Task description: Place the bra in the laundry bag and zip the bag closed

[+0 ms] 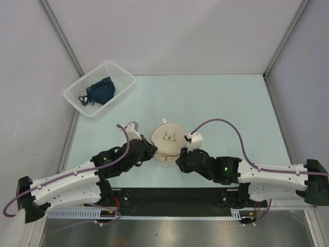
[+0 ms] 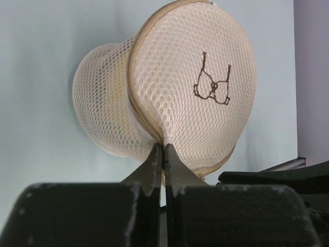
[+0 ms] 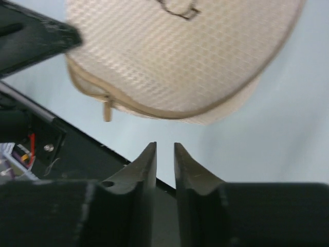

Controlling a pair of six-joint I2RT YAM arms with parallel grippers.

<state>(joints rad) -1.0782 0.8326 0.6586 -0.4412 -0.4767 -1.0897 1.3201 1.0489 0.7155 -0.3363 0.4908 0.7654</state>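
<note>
The laundry bag (image 1: 168, 141) is a cream mesh drum in the middle of the table, between both arms. It is tilted, so its lid with the small dark bra drawing (image 2: 212, 85) faces the left wrist camera. My left gripper (image 2: 163, 146) is shut on the bag's edge at the zip seam (image 2: 138, 105); the top view shows this gripper (image 1: 152, 150) at the bag's left side. My right gripper (image 3: 164, 145) hangs just below the bag (image 3: 185, 56), jaws a narrow gap apart with nothing between them. The zip pull (image 3: 107, 109) dangles up and to its left. The bra is in the white basket.
A white slatted basket (image 1: 119, 72) holding a dark blue garment (image 1: 100, 91) stands at the far left corner. A black strip (image 1: 175, 198) runs along the near edge by the arm bases. Grey walls close in the table on three sides.
</note>
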